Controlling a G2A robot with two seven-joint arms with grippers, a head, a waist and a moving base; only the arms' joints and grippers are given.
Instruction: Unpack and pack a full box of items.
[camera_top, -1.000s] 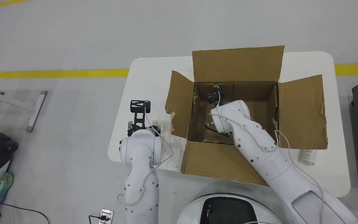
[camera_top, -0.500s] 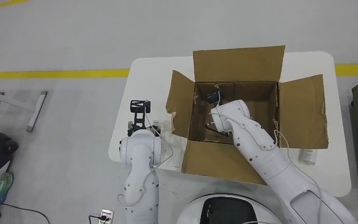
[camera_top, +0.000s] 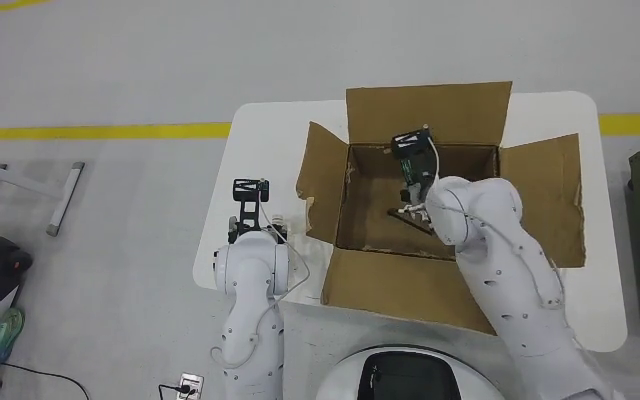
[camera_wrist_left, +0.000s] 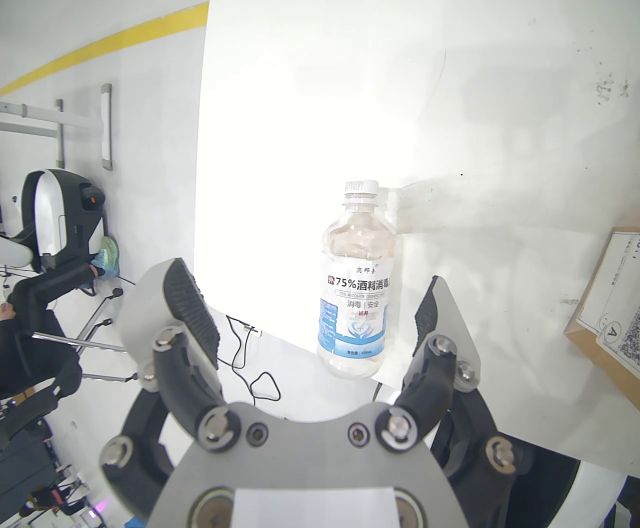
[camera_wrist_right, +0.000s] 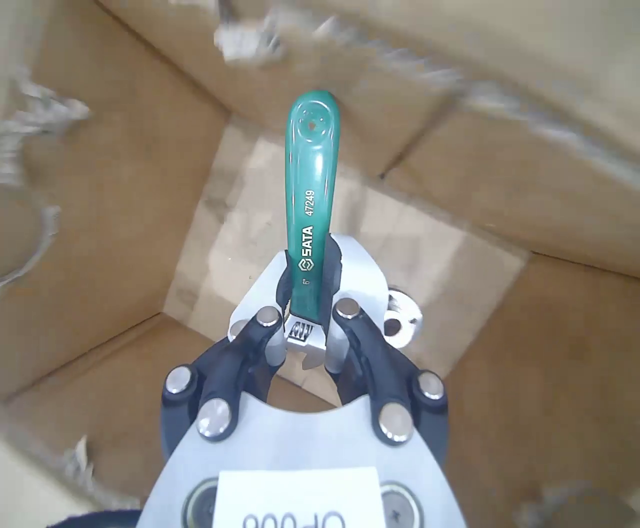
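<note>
Right gripper (camera_wrist_right: 307, 280) is down inside the box (camera_wrist_right: 115, 190), its fingers (camera_wrist_right: 334, 262) clamped tight on the wrench (camera_wrist_right: 310, 175). They grip low on the green handle, just above the steel head, and the handle points straight ahead toward the box floor; whether it touches the cardboard, I can't tell. Brown walls crowd in on every side, with ragged tape along the rim, and a small silvery piece (camera_wrist_right: 402, 320) sits just beside the fingers. Over to the left gripper (camera_wrist_left: 305, 280): fingers (camera_wrist_left: 190, 305) spread wide, nothing held. The bottle (camera_wrist_left: 357, 285) lies on its side ahead of the gap, untouched, close to the edge of the white counter (camera_wrist_left: 500, 125). From above, the box sits in the middle of the counter with all four flaps folded out, and its left flap stands between the two arms. The right arm leans in over the near flap, while the left arm hangs at the counter's near left corner. The floor around is pale grey, crossed by a yellow line (camera_top: 110, 130), with a metal frame (camera_top: 60, 195) lying off to the left. The left wrist view adds what the overhead misses: a black cable (camera_wrist_left: 250, 385) looping on the floor below the counter edge, and a white label (camera_wrist_left: 615, 320) on a corner of the box.
</note>
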